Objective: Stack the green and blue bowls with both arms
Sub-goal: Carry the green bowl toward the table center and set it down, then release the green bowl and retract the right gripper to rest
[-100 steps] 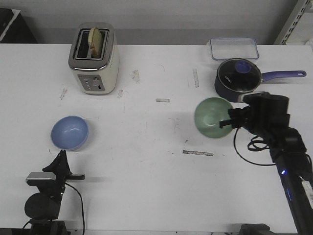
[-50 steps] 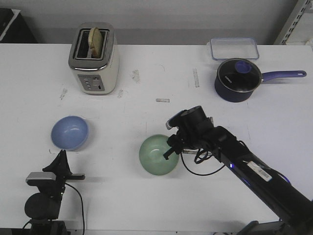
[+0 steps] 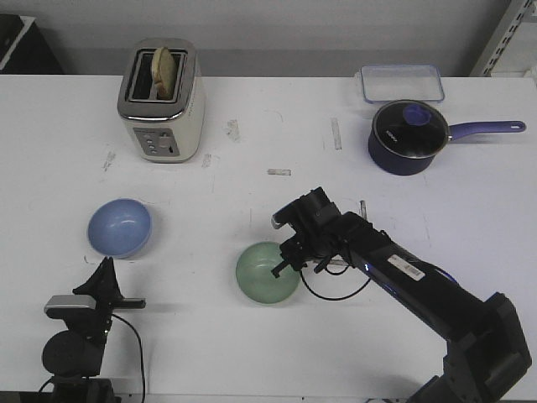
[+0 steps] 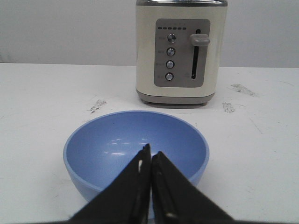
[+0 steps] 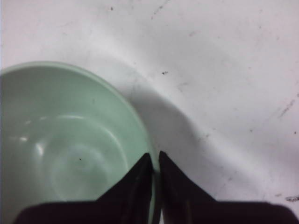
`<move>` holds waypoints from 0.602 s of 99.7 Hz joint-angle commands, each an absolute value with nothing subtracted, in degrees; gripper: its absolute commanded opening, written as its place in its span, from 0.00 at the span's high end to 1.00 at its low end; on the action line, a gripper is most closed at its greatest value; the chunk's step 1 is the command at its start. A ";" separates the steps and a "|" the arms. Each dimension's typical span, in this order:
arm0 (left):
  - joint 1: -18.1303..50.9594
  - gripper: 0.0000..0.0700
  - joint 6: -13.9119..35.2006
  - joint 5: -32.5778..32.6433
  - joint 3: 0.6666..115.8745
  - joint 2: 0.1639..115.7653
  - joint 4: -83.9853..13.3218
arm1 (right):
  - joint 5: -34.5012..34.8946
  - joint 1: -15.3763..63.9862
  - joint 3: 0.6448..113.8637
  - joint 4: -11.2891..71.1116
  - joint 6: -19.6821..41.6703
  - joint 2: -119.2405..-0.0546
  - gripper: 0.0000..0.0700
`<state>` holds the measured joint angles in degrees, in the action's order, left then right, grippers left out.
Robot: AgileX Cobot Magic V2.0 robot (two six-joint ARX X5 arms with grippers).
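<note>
Mid-table, the right gripper [image 3: 284,262] was pinching the green bowl [image 3: 267,274] by its rim; blue bowl [image 3: 120,227] sat near the left gripper [image 4: 150,163], pressed together, empty. Thin rim grip might slip

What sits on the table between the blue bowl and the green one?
Nothing: in the front view, only bare white table separates the blue bowl from the green bowl, which the right gripper grips by its rim.

I see one bowl [image 3: 120,227] left on the surface [image 3: 252,344], toaster [image 3: 161,101] behind it; the other bowl [image 3: 267,274] sits centre, saucepan [image 3: 409,137] far right.
</note>
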<state>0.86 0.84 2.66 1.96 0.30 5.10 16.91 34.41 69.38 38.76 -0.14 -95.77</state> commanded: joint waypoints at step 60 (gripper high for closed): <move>0.71 1.00 1.08 2.57 0.71 0.19 5.74 | 17.98 32.40 77.56 39.33 -0.23 -88.29 0.43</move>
